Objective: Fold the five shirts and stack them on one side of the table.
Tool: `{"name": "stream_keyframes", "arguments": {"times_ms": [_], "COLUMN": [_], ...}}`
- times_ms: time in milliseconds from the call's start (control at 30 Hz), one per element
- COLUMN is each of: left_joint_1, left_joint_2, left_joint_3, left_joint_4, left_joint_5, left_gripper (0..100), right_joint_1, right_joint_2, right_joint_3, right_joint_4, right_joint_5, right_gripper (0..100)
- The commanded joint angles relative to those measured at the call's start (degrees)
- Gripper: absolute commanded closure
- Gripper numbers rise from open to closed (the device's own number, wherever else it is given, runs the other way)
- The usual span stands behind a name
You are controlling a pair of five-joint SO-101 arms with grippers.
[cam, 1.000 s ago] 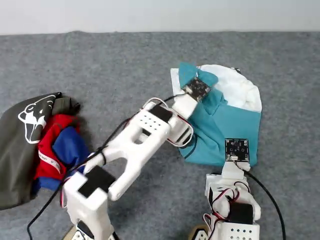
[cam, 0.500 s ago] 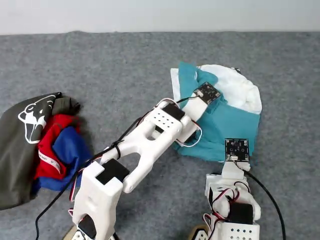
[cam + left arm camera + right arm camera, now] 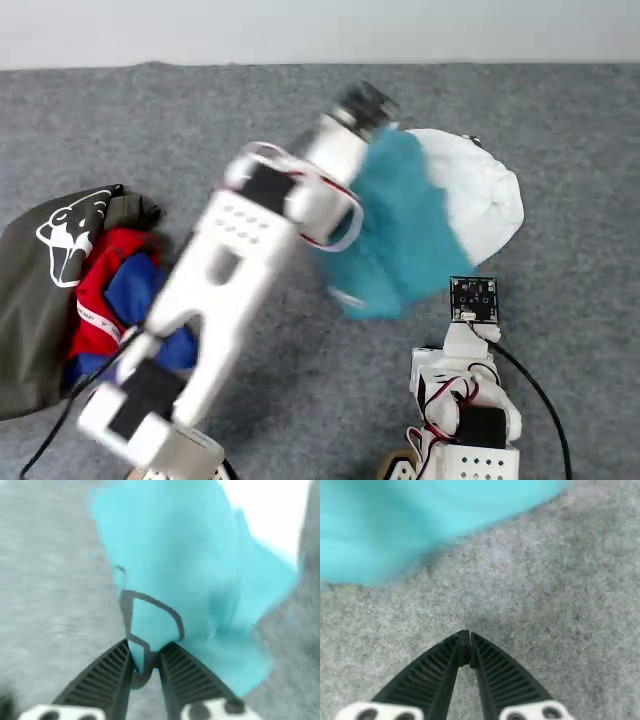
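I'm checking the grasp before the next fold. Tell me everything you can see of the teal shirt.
The teal shirt is soft teal cloth, bunched and unfolded, and blurred in every view. The left claw is shut on a pinch of its fabric, and the rest drapes loosely from there above the grey table. In the high view it covers part of the white shirt. Whether its lower edge touches the table cannot be told. A dark grey curved print or trim is discernible near the left claw.
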Motion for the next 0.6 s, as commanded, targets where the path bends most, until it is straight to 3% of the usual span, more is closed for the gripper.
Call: {"name": "stream_keyframes", "arguments": {"times_ms": [0,300,567], "left_joint_1": [-8.18,-29.1,-48.0], "left_joint_2": [-11.78,-27.34,-31.74], "left_joint_3": [-3.03,-3.03,-2.68], "left_joint_4": [0.62,0.18,0.7], "left_joint_5": [-0.7,-6.15,-9.85], "left_gripper": [99,99,99], "right_joint_1": [0.48,0.31,0.31], "right_joint_2": [-0.04,-0.04,-0.22], "right_joint_3": [0.88,0.88,0.88], "right_joint_4": [0.48,0.48,0.48], "right_joint_5": [-0.35,-0.35,-0.18], "right_gripper": [98.9,98.7,98.7]}}
